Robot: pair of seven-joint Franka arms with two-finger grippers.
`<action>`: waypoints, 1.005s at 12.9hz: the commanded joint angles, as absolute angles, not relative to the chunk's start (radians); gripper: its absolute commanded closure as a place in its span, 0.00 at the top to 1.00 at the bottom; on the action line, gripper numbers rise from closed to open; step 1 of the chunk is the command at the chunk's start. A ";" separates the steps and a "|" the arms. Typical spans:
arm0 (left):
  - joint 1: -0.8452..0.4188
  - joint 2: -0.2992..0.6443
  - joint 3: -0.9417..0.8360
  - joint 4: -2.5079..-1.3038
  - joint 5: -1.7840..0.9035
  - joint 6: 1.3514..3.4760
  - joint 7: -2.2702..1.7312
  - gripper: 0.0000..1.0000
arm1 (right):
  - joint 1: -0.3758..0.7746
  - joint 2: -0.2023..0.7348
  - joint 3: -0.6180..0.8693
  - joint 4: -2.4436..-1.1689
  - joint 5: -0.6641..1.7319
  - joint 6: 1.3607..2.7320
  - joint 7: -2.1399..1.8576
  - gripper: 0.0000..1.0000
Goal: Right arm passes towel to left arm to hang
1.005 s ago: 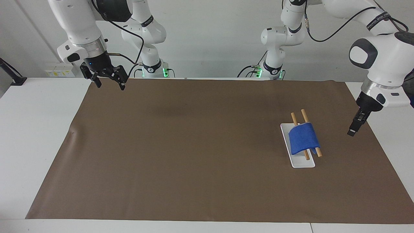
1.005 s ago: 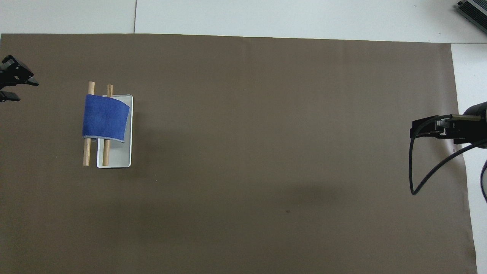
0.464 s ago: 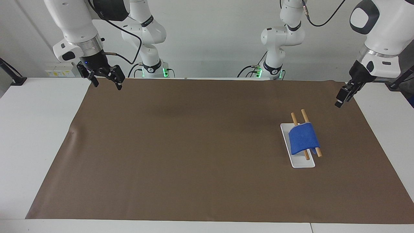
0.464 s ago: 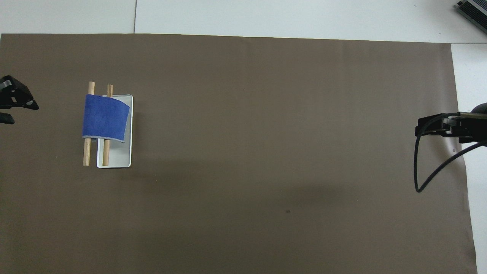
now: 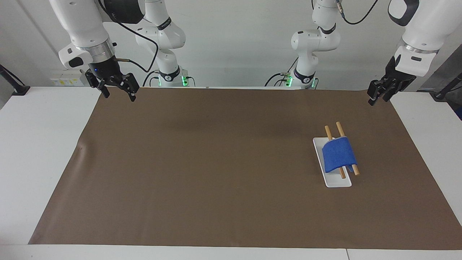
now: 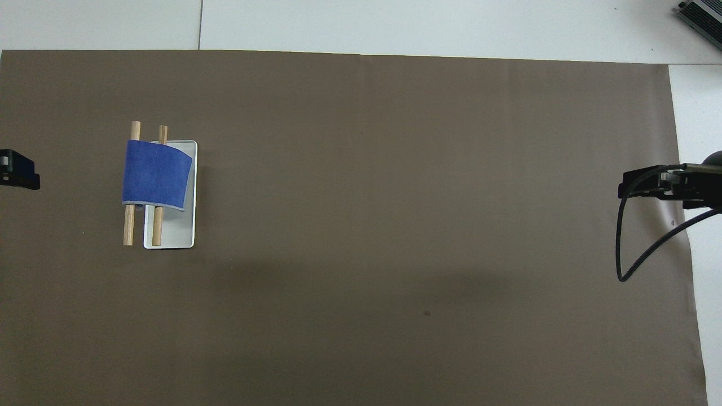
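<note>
The bright-blue towel (image 5: 338,155) hangs draped over two wooden rods (image 5: 327,130) of a small rack on a white base (image 5: 339,182), toward the left arm's end of the table. It also shows in the overhead view (image 6: 156,179), over the rods (image 6: 129,225) and base (image 6: 175,231). My left gripper (image 5: 377,97) is open and empty, raised over the mat's corner at the robots' edge, well apart from the rack; it just shows in the overhead view (image 6: 21,176). My right gripper (image 5: 118,94) is open and empty over the mat's corner at its own end (image 6: 625,189).
A brown mat (image 5: 216,162) covers most of the white table (image 5: 43,144). A black cable (image 6: 626,248) loops down from the right wrist. A grey device (image 6: 702,14) sits at the table's corner farthest from the robots, at the right arm's end.
My left gripper has risen and pulled back from beside the rack toward the robots' edge of the mat. The right gripper held in place. The towel has not moved.
</note>
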State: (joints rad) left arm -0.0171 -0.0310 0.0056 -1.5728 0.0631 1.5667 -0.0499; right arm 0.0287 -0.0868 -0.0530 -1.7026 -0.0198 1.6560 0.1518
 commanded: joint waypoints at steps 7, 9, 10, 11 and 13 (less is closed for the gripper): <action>-0.011 -0.048 0.002 -1.589 0.066 1.572 0.078 1.00 | 0.095 -0.080 -0.114 -1.706 -0.035 1.670 0.140 1.00; -0.024 -0.046 -0.002 -1.589 0.049 1.583 0.043 1.00 | 0.089 -0.080 -0.114 -1.707 -0.034 1.669 0.138 1.00; -0.029 -0.046 -0.002 -1.589 0.048 1.589 0.041 1.00 | 0.087 -0.080 -0.112 -1.707 -0.034 1.670 0.137 1.00; -0.029 -0.046 -0.002 -1.588 0.048 1.597 0.040 1.00 | 0.086 -0.080 -0.112 -1.707 -0.034 1.671 0.137 1.00; -0.029 -0.046 -0.002 -1.588 0.048 1.600 0.040 1.00 | 0.084 -0.078 -0.106 -1.700 -0.040 1.657 0.137 1.00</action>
State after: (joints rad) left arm -0.0212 -0.0351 -0.0078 -1.5744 0.0557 1.5784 0.0539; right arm 0.0857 -0.0784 -0.1063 -1.7009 -0.0218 1.6558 0.1499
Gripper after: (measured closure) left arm 0.000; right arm 0.000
